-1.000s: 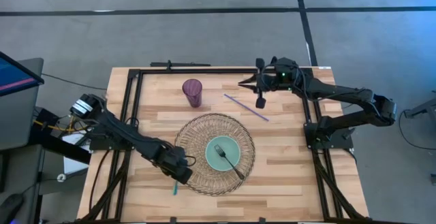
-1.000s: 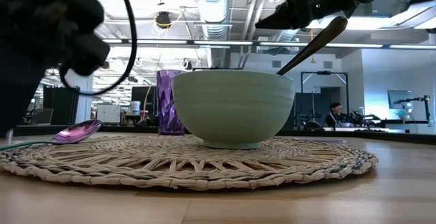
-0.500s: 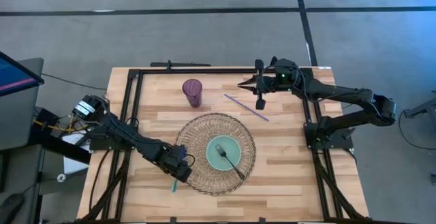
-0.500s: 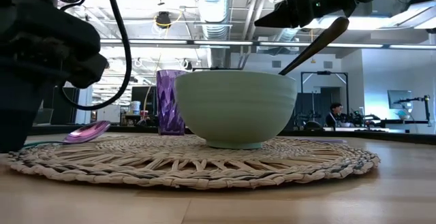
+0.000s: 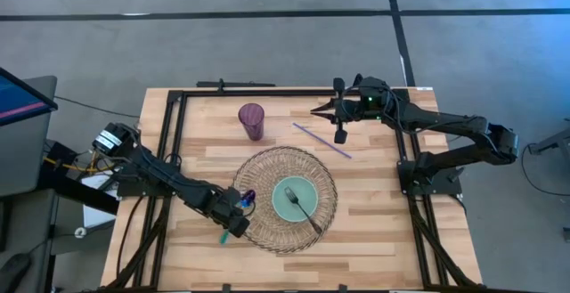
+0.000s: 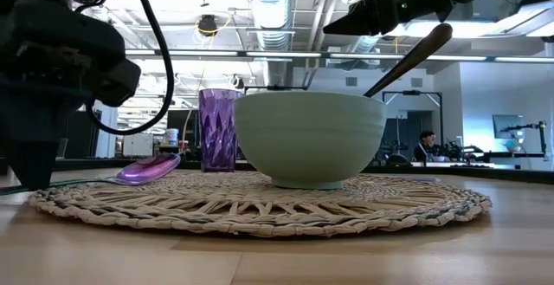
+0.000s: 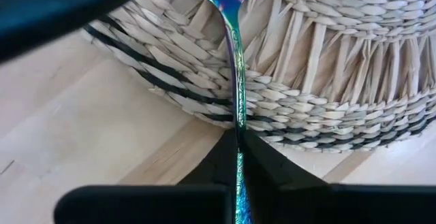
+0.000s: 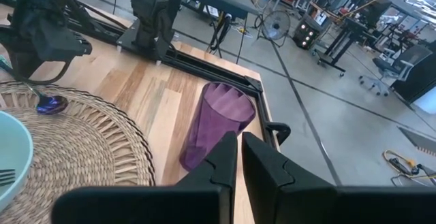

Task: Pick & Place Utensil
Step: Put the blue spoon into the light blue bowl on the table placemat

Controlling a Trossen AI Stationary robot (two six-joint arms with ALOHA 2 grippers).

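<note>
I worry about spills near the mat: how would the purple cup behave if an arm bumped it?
The purple cup stands tall and narrow on the table, so it probably tips easily. It looks translucent and thin-walled in the low view, likely light plastic, so a nudge may slide it. Its sides look faceted, which might limit rolling once down.

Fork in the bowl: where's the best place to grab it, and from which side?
Grip the fork by its handle end, which leans up over the bowl's rim toward the table's front right. Probably come from above there: the tines lie down inside the bowl, harder to reach.
</note>
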